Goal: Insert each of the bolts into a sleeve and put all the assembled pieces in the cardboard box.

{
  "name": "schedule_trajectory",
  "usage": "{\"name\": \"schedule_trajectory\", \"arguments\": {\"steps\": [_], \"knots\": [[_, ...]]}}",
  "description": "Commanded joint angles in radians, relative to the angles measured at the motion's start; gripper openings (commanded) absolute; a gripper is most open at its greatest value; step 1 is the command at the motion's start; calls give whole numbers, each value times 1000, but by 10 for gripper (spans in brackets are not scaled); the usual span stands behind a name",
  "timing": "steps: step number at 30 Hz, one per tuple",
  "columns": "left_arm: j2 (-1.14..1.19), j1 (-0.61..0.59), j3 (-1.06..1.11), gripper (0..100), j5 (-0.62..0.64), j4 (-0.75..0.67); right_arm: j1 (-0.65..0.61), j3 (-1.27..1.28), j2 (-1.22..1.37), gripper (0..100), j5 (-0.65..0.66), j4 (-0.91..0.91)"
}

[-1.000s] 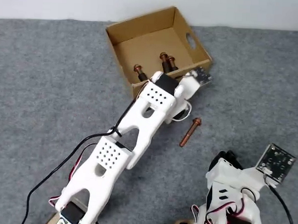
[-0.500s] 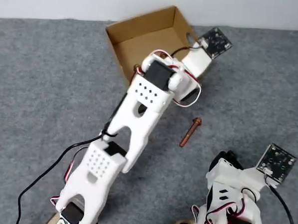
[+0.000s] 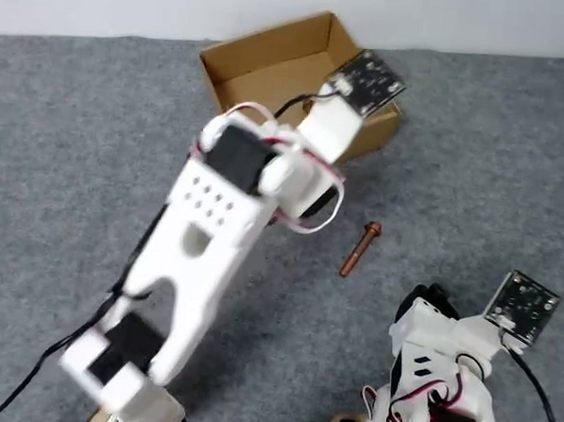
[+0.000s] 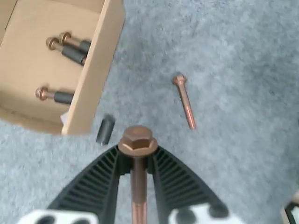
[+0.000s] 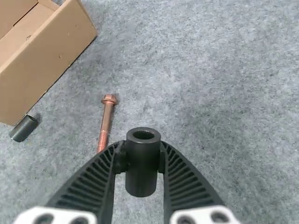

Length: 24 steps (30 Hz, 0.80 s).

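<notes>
The work surface is a grey, felt-like carpet (image 3: 67, 162) with a short fuzzy nap, and it runs to both sides and the near edge in the high view. On the far side it butts up against a plain white strip (image 3: 104, 3). Could be a wall or a backboard, can't tell which. The light is soft and pretty even, so shadows on the carpet are faint and blurry-edged. Up close in the wrist views the same grey fibre looks mottled, with lighter and darker flecks mixed.

A grey, carpet-like mat (image 3: 67, 162) with a coarse, speckled weave covers the table. Along its far edge runs a plain white strip (image 3: 104, 3), meeting the mat in a straight line.
</notes>
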Motion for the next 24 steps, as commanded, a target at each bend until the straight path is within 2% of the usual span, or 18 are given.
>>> {"name": "schedule_trajectory", "arguments": {"steps": [1, 10, 19, 24], "knots": [[-213, 2, 127, 4, 12, 14, -59, -6, -7, 8, -8, -18], [-663, 0, 541, 4, 21, -170, -200, -40, -7, 8, -8, -8], [-1172, -12, 1007, 5, 334, -345, -479, -34, -5, 8, -8, -10], [-1367, -138, 1171, 5, 385, -419, -588, -18, -1, 8, -6, -18]]}}
